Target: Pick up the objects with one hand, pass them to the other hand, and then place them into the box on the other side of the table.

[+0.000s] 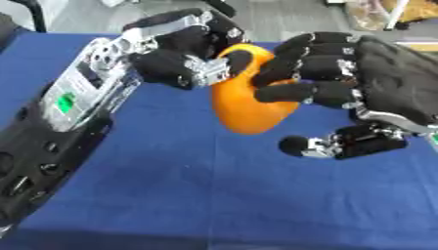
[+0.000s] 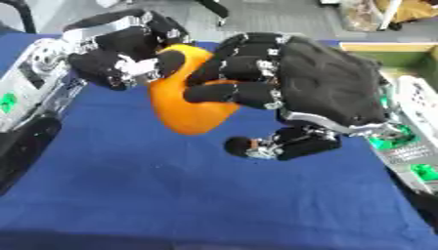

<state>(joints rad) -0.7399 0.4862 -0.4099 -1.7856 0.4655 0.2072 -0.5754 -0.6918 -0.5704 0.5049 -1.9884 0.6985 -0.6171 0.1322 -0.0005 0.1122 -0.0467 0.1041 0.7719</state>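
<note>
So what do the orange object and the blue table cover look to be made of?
The orange object: smooth and evenly coloured with a soft sheen, probably plastic or rubbery foam; no dent shows where the left hand grips it and the right hand's fingers stretch over it, though that settles little. The blue table cover: matte with faint creases, so likely woven cloth.

Smooth matt orange object [image 1: 248,105], blue cloth table cover [image 1: 214,195]

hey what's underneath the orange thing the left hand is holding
Only bare blue tablecloth shows below the orange object, held by left hand. Its upper part is covered by fingers.
</note>
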